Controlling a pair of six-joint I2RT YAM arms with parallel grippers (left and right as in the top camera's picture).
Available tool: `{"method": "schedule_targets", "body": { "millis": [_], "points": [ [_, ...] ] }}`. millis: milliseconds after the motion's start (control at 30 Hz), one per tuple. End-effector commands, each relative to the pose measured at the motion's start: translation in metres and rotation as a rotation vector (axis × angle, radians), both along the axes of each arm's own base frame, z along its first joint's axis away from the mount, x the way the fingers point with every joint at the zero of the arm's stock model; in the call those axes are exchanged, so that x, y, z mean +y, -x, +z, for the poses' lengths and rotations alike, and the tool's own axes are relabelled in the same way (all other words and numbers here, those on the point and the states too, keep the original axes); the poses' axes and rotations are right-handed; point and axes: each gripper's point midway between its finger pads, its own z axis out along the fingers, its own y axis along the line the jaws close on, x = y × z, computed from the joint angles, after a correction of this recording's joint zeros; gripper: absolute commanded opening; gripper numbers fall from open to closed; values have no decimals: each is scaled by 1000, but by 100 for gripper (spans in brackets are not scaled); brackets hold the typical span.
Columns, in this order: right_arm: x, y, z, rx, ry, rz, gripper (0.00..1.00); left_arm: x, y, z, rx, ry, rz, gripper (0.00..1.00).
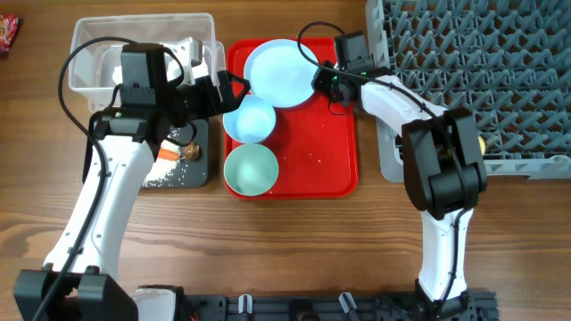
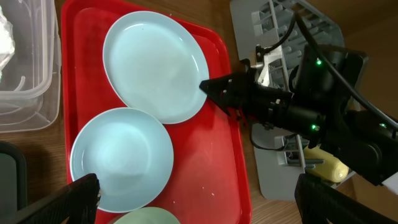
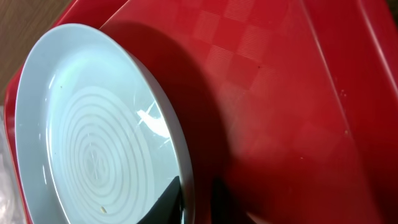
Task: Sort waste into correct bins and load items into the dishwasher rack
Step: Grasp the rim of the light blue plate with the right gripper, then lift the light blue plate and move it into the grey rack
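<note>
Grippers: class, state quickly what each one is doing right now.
Left gripper: open, empty.
Right gripper: closing on the plate rim.

Overhead: straight down over my whole table (image 1: 294,241).
Left wrist: above the red tray (image 2: 217,155), looking down, fairly near.
Right wrist: pressed close to the plate (image 3: 93,137).
Shared: tray and plate, all three.

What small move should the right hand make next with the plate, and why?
Probably lift the light-blue plate a little off the red tray. The right hand has a finger on each side of the plate's right rim, apparently closing on it, while the plate lies flat on the tray. The grey rack stands just beside the tray.
</note>
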Motion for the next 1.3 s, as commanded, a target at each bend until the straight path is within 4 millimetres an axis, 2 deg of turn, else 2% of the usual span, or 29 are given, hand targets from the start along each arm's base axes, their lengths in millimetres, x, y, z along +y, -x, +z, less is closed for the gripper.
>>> {"method": "schedule_targets", "body": {
  "millis": [0,133,333,433,567,633,700,767,800,867,933,967,1033,1100,1200,1267],
  "points": [
    [-1,-1,-14,11,38,-14,13,2,-3,7,-29,-12,-3,100],
    [-14,-7,-3,21,93,-25,4,2,-3,7,-29,-12,-3,100],
    [-28,-10,19,8,166,-10,4,2,-3,7,-29,-12,-2,100],
    [-40,-13,38,-16,168,-19,4,2,-3,7,-29,-12,-2,100],
    [-63,-21,86,-113,194,-1,4,2,-3,7,-29,-12,-3,100],
    [-76,-22,124,-196,227,22,4,2,-3,7,-29,-12,-2,100],
    [-91,-20,181,-322,296,33,4,2,-3,7,-29,-12,-3,100],
    [-110,-16,213,-379,365,-27,4,2,-3,7,-29,-12,-2,100],
    [-130,-12,236,-414,436,-106,4,2,-3,7,-29,-12,-3,100],
    [-167,-4,267,-454,563,-256,5,2,-3,7,-29,-12,-2,100],
    [-227,13,297,-460,810,-450,4,2,-3,7,-29,-12,-2,100],
    [-252,22,304,-429,929,-506,4,2,-3,7,-29,-12,-3,100],
    [-289,34,306,-368,1055,-599,4,2,-3,7,-29,-12,-2,100],
    [-334,40,302,-322,1092,-697,4,2,-3,7,-29,-12,-3,100],
    [-379,42,288,-271,1079,-742,4,2,-3,7,-29,-12,-2,100],
    [-407,43,271,-213,1098,-719,4,2,-3,7,-29,-12,-2,100]
  ]
}}
